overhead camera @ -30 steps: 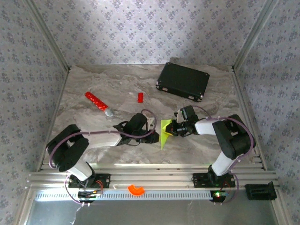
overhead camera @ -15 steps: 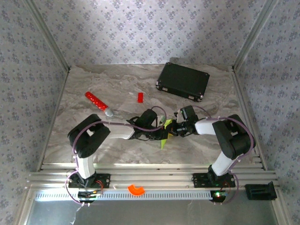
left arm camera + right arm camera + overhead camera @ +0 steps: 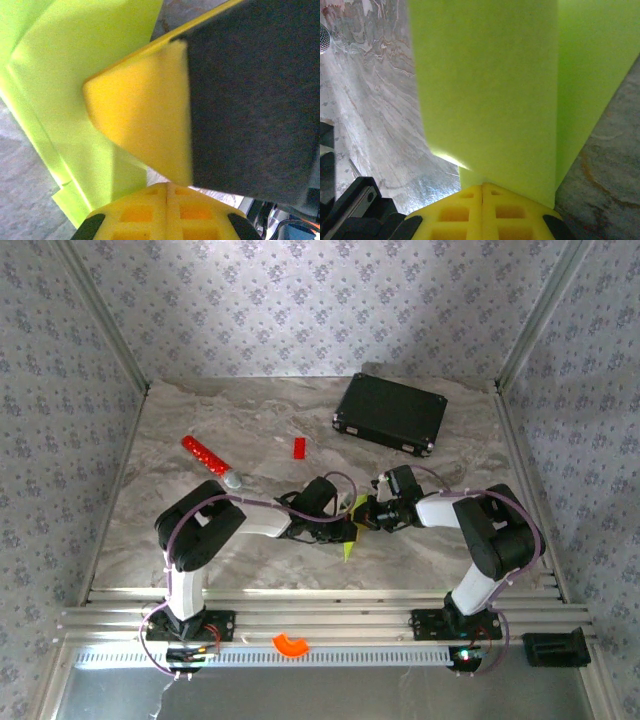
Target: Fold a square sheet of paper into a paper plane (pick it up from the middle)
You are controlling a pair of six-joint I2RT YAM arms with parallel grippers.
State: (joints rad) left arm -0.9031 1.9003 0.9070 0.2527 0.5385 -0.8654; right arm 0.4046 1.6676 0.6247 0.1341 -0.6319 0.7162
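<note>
Being pinched by the right fingers [image 3: 370, 516], the lime sheet of paper [image 3: 348, 545] is being held on edge, partly folded, above the table [image 3: 220, 410], midway along its near edge and a little in from it. Left fingers [image 3: 140, 115] are being held just beside the sheet on its left side; one yellow pad is being seen against the paper. Spread or pressed together: pressed together.

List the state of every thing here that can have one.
Lime paper: folded, creased, gripped.
Right pincer: shut on the lime paper.
Left pincer: against the lime paper; shut.
Black case: closed, lying flat.
</note>
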